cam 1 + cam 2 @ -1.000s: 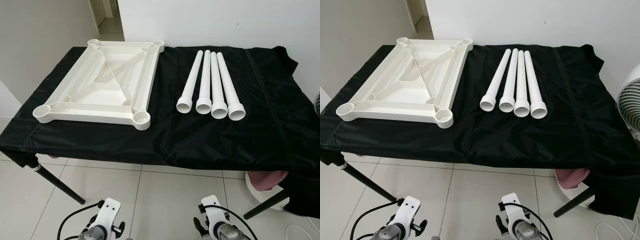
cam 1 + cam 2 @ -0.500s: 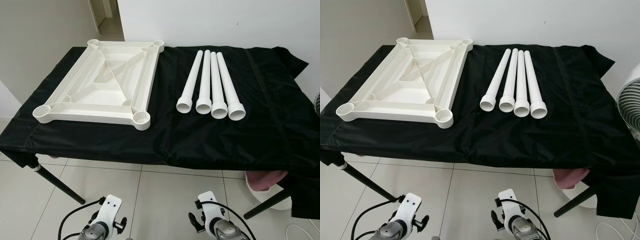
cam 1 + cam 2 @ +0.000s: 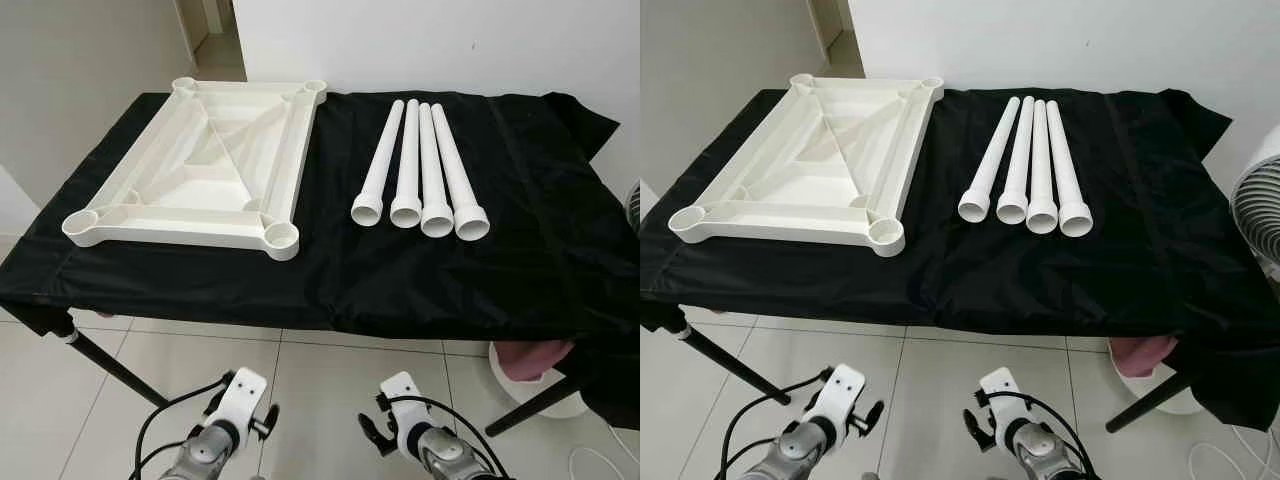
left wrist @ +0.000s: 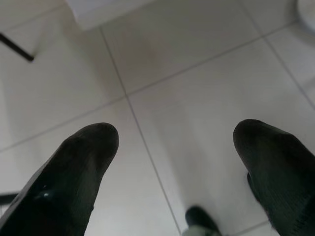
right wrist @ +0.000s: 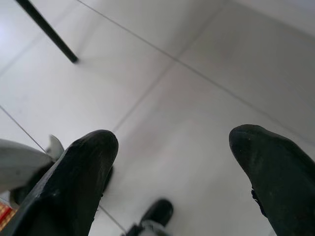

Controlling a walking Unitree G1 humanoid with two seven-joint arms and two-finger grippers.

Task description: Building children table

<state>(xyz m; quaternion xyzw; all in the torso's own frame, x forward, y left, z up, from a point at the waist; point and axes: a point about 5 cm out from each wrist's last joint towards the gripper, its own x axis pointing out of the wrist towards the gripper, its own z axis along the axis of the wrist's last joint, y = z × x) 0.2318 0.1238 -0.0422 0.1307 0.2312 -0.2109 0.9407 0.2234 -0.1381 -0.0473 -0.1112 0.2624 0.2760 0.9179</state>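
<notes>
White plastic tabletop point(image 3: 195, 170) lies upside down at ten o'clock on the black cloth point(image 3: 330, 270); four legs point(image 3: 420, 170) lie close together at one o'clock. Below, left gripper point(image 4: 174, 147) and right gripper point(image 5: 172, 147) hang over floor tiles point(image 4: 197, 98), fingers spread.

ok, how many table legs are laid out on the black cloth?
4. They lie side by side right of the upturned tabletop: leftmost leg, second leg, third leg, rightmost leg. None looks hidden.
</notes>
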